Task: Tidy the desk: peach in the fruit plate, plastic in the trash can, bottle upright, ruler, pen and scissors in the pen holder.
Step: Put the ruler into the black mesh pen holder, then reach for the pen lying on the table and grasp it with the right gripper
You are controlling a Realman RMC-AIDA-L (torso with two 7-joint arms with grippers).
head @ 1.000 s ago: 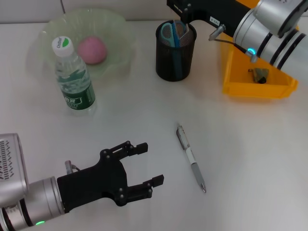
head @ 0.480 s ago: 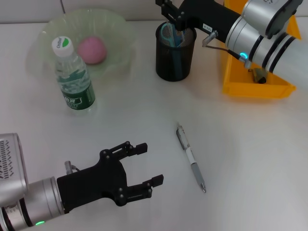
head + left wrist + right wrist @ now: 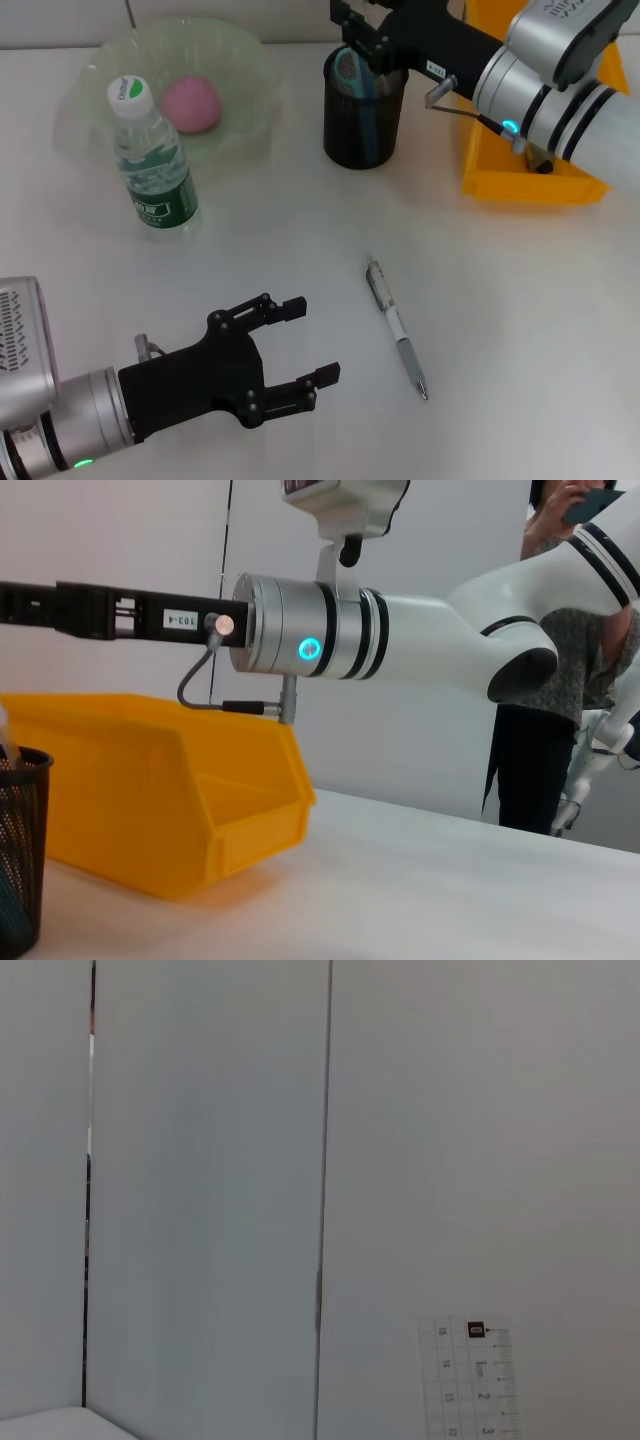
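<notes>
The left gripper [image 3: 300,340] hovers low at seven o'clock, fingers spread and holding nothing; the pen [image 3: 397,329] lies just to its three o'clock, long axis running eleven to five, far nearer this arm; the right gripper [image 3: 358,30] hangs over the pen holder [image 3: 365,115] at one o'clock, seemingly parted, though I cannot tell.

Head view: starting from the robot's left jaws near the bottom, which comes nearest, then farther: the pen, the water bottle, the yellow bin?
From the left gripper:
1. Pen, lying just to its right.
2. Water bottle, upright, farther back on the left.
3. Yellow bin, far right corner.
</notes>
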